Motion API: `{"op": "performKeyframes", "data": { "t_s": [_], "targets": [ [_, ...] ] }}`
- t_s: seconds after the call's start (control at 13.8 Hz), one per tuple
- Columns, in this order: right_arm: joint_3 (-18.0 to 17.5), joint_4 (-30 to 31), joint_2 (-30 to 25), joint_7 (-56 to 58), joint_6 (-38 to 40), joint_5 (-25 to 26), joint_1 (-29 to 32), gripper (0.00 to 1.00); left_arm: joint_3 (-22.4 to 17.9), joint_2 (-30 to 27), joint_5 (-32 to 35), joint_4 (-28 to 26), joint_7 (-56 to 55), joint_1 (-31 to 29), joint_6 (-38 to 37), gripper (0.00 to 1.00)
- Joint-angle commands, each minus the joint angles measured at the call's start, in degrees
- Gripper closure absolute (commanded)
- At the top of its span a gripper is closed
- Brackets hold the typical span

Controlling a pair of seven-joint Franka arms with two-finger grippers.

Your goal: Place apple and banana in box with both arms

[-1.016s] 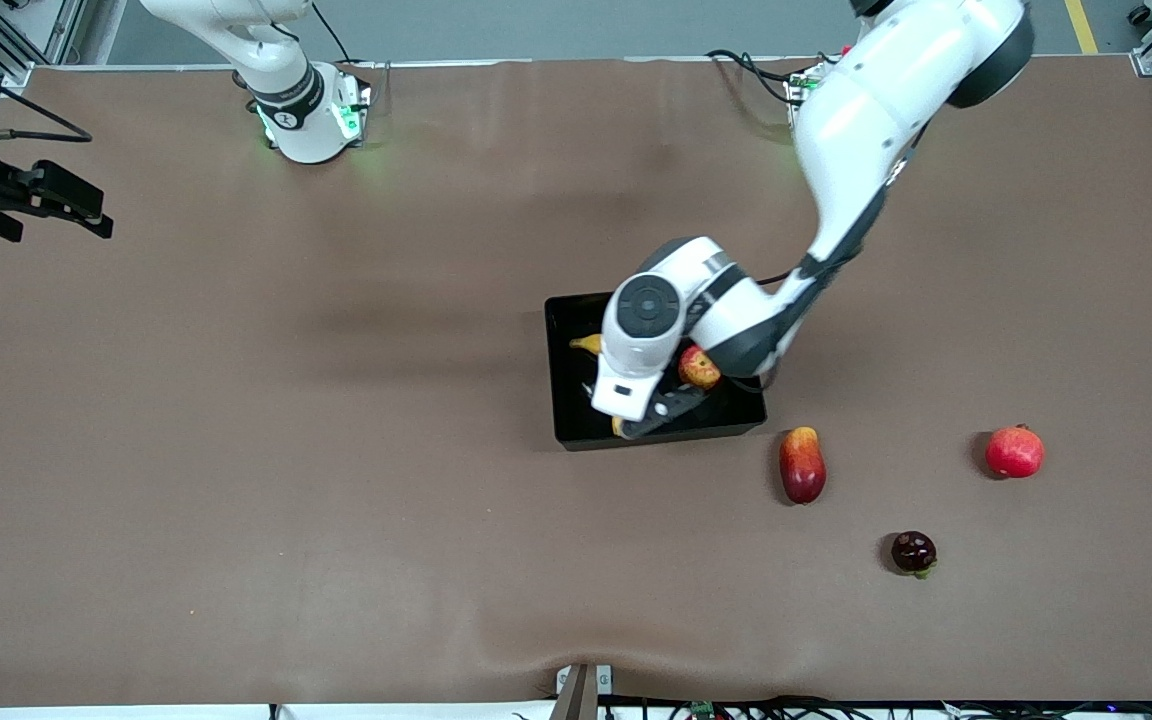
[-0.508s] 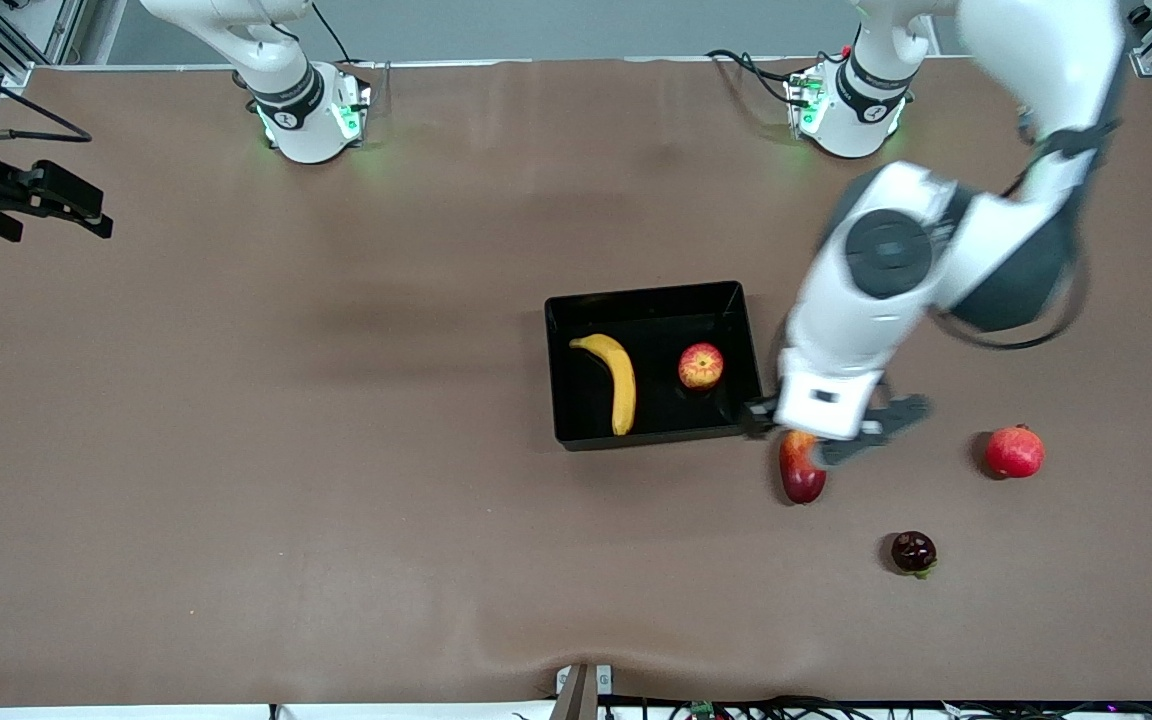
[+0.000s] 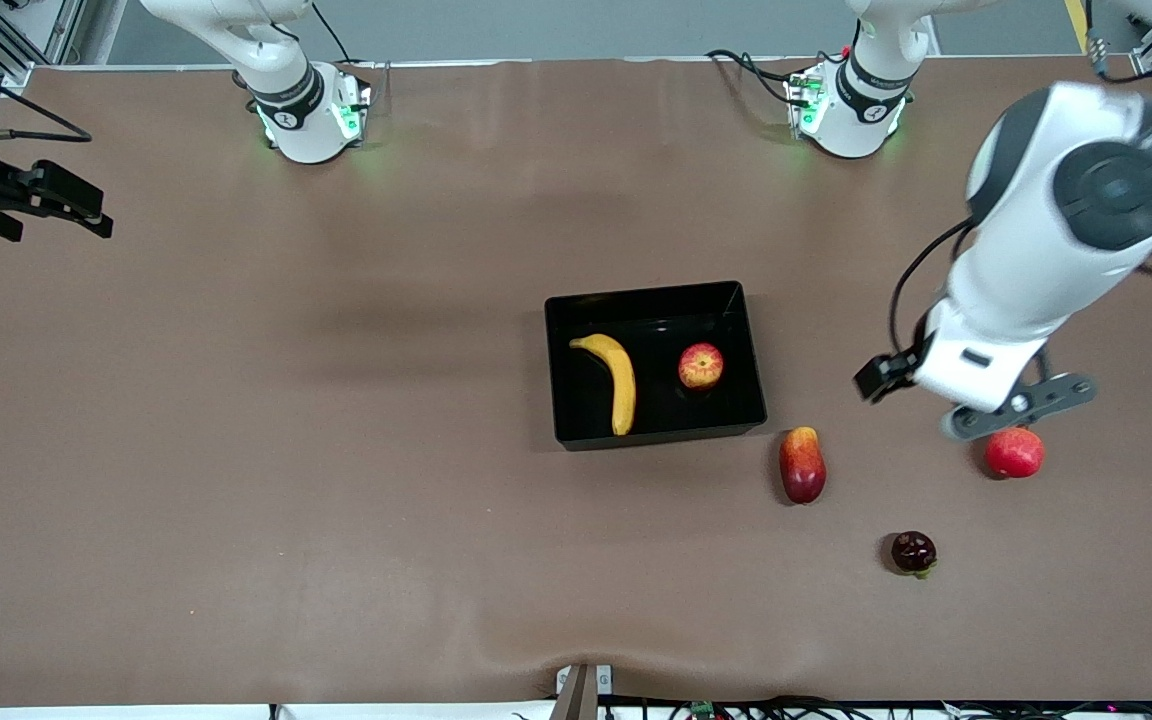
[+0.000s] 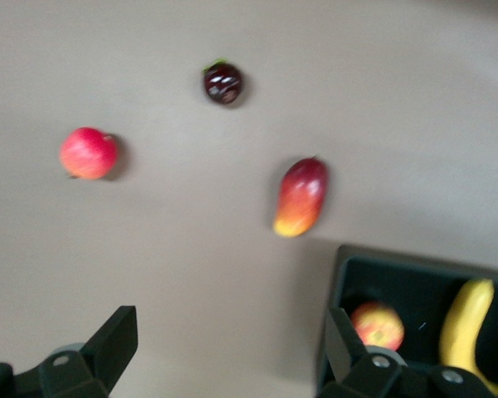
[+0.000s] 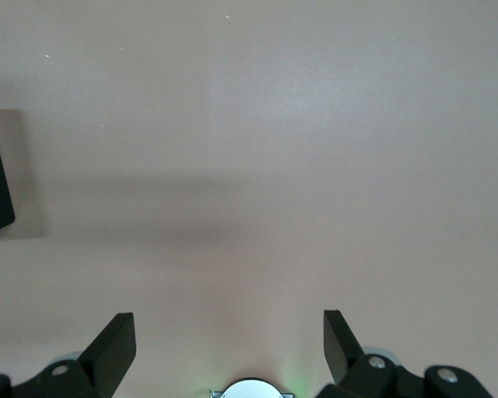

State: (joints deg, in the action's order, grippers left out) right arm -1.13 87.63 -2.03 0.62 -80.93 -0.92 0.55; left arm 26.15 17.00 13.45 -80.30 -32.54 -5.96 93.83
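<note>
The banana [image 3: 615,379] and the apple [image 3: 701,365] are shown lying apart inside the black box [image 3: 656,297] at the middle of the brown table [image 3: 336,500]; the task is judged complete. The left gripper [image 3: 976,400], jaws spread and empty, is held above a pinkish-red fruit [image 3: 1014,452]. The right gripper [image 5: 224,352], likewise spread, waits over bare table near its base.

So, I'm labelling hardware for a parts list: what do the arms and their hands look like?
Both arms are white with rounded shells and black joint bands. The left arm has a round dark cap and a black cable. Both bases glow green. The left hand and the right hand have black wedge-shaped fingers.
</note>
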Motion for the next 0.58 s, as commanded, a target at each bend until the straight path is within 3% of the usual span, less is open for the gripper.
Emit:
{"op": "performKeyframes", "data": {
  "t_s": [0.0,0.29,0.51],
  "targets": [
    [-0.6,-1.0,0.4,-0.7,0.8,-0.2,0.8,0.0,-6.1,-8.4,-5.9,-5.9,9.8,0.2,-2.2,0.0],
    [-0.6,-0.9,0.4,-0.7,1.1,-0.2,0.8,0.0,-15.1,-18.6,-10.3,-14.2,20.2,3.7,-2.2,0.0],
    [-0.7,-0.8,0.4,-0.8,1.4,-0.2,0.7,0.0,-15.9,-22.6,-11.9,-18.0,23.7,3.9,-1.9,0.0]
  ]
}}
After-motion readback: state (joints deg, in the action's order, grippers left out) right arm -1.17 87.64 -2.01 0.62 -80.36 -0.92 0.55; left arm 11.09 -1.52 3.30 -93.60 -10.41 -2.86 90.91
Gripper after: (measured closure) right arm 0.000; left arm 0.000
